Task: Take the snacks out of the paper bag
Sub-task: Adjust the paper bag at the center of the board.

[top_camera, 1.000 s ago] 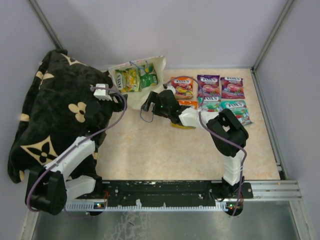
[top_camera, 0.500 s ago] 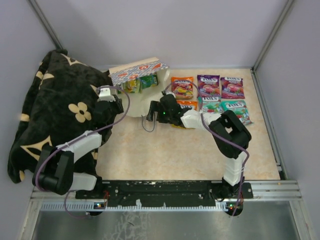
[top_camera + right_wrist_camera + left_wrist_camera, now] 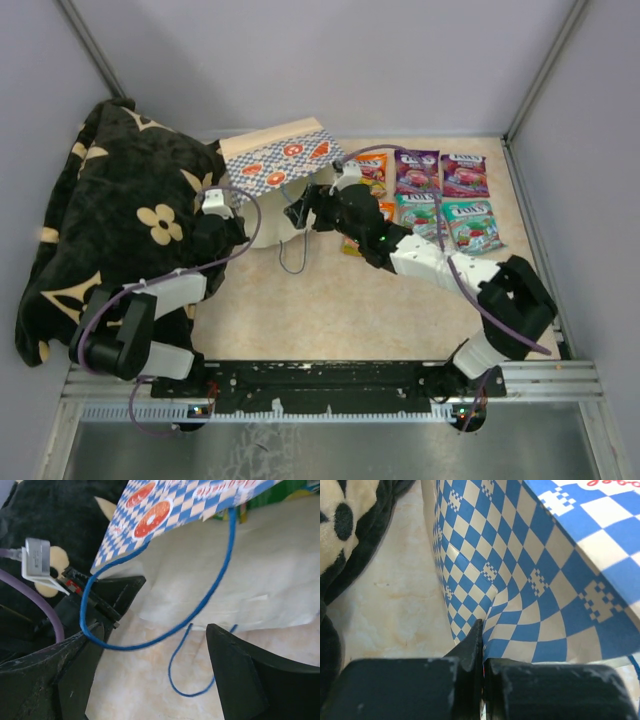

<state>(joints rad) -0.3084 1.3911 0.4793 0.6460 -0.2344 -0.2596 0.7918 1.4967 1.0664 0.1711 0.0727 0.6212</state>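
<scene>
The paper bag (image 3: 280, 165), its red script too blurred to read, lies tipped at the worktop's (image 3: 320, 300) far left beside the black blanket (image 3: 110, 200), mouth facing the right pincer (image 3: 302, 208), which gapes wide and empty; the left pincer (image 3: 482, 645) is clamped on its checkered edge, and snacks (image 3: 417, 170) with illegible white logos lie rightward.

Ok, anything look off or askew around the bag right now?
The paper bag is tipped on its side, its checkered wall creased where the left gripper pinches it. A blue string handle dangles loose between the right gripper's open fingers, ungripped. The snacks laid out beside it look tidy.
</scene>
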